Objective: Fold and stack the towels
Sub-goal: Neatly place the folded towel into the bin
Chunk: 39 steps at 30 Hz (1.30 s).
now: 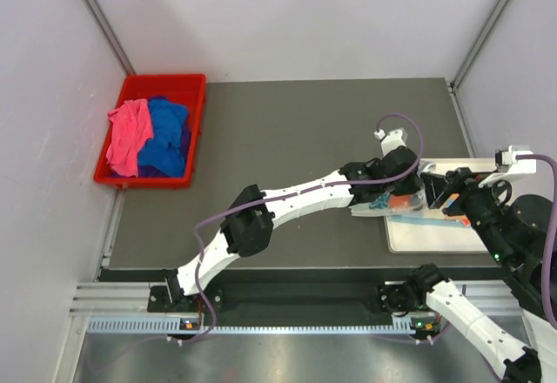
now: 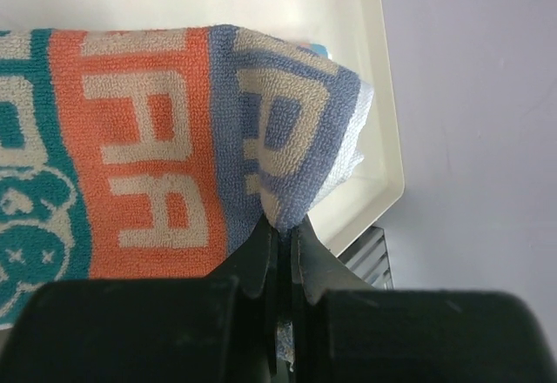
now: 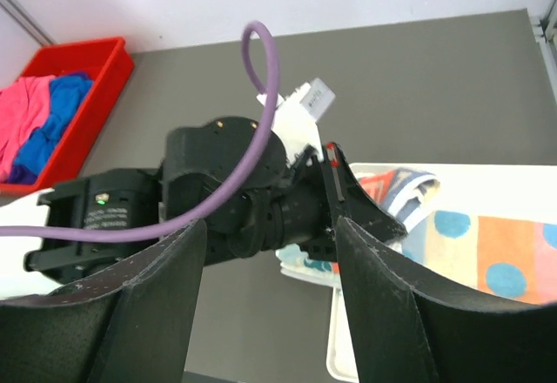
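My left gripper (image 2: 285, 231) is shut on a raised corner of the teal, orange and blue striped towel with cream lettering (image 2: 148, 157), which lies on the white tray (image 2: 383, 122). A light blue towel edge (image 2: 355, 161) shows under that corner. From above, the left gripper (image 1: 415, 193) is at the tray's left end over the lettered towel (image 1: 396, 203). My right gripper (image 3: 268, 226) hangs open and holds nothing, close by and facing the left wrist; from above the right gripper (image 1: 444, 195) is over the tray. Pink (image 1: 129, 135) and royal blue (image 1: 167, 135) towels lie crumpled in the bin.
The red plastic bin (image 1: 193, 83) stands at the far left of the dark table. The white tray (image 1: 435, 237) sits near the front right. A purple cable (image 3: 261, 96) loops over the left wrist. A dotted cloth (image 3: 487, 252) lies flat on the tray.
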### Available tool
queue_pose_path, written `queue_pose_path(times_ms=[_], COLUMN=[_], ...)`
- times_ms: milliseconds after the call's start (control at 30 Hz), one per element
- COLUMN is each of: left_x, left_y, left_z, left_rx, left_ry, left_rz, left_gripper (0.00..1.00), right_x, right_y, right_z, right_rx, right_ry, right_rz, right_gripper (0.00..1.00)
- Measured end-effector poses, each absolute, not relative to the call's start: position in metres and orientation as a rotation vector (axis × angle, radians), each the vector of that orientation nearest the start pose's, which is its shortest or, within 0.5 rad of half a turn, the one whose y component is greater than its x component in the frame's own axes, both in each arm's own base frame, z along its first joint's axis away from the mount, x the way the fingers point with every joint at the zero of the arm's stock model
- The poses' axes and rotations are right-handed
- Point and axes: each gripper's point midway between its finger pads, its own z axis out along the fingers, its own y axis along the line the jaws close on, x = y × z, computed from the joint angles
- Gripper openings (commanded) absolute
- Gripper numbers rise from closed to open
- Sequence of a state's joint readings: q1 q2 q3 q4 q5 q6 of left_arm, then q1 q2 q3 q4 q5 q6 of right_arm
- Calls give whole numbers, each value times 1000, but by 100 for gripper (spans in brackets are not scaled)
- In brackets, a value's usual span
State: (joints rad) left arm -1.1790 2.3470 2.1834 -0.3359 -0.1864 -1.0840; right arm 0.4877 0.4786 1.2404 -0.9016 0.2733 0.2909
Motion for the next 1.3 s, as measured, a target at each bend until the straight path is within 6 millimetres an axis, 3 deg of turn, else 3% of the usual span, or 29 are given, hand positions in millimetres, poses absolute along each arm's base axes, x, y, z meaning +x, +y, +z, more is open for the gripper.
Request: queue_pose_path(times_ms=[300,533,767,1300], left_x=[248,242,237,240], left_y=[-636,-655,-661,-672], left_z=[178,211,227,227], left_rx=[-47,-65,-69,-71], left_ry=[2308,2232,2196,2162], left_rz=[-1212,-1328,-1382,-1417], left_gripper=[0,0,0,0], right_x=[153,150,149,149], right_y=[39,36,35,34], right_z=[380,386,387,385], right_rx=[40,47,50,45], right_ry=[1708,1694,1694,1700], right_rz=[340,339,336,325], right_gripper=[61,61,61,60])
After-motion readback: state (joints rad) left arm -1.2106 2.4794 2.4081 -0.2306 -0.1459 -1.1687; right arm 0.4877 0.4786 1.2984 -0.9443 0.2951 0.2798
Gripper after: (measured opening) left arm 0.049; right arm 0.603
